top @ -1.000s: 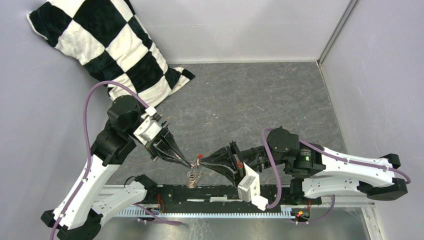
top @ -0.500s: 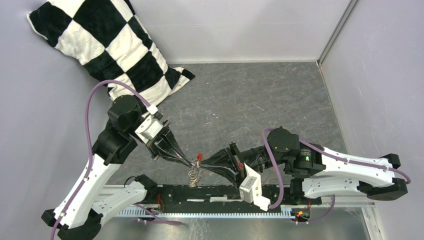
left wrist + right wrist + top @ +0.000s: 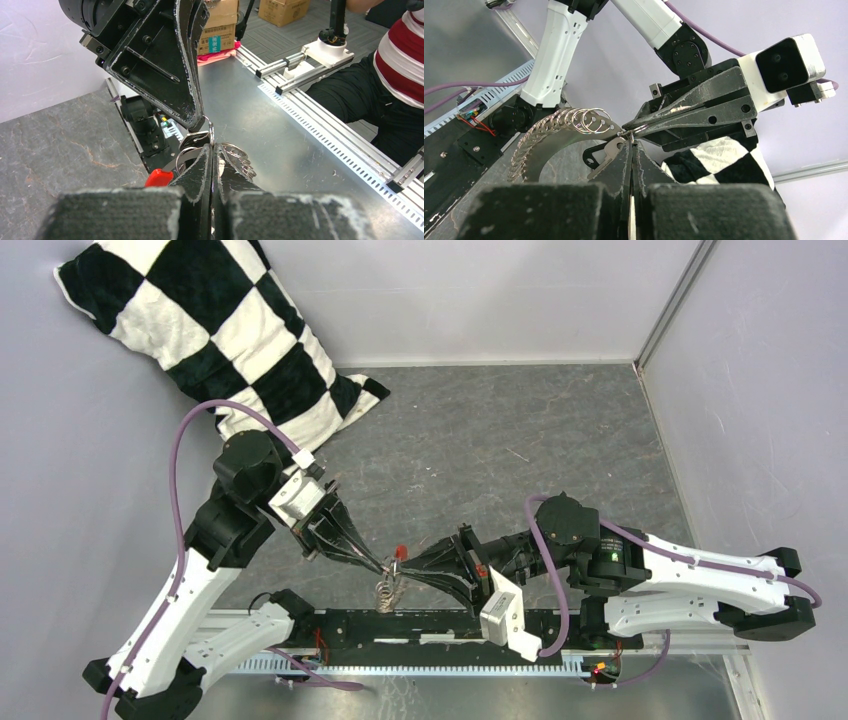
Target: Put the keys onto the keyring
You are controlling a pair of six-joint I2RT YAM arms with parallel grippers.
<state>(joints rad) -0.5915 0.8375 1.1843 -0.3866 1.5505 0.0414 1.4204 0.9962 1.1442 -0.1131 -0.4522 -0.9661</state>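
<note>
At the six o'clock edge of the table (image 3: pixel 540 440), my left gripper (image 3: pixel 212 150) is pinched shut on the keyring (image 3: pixel 589 120). My right gripper (image 3: pixel 631 145) is closed tip to tip against it. A key (image 3: pixel 606 152) hangs at eight o'clock of my right tips, with the red tag (image 3: pixel 159 177) nearby. If either pinch slips, or my arms pull unevenly, the wire could spring free and drop. My tips hide the ring's split. I cannot tell whether my right grips wire or key, or whether the key is threaded.
</note>
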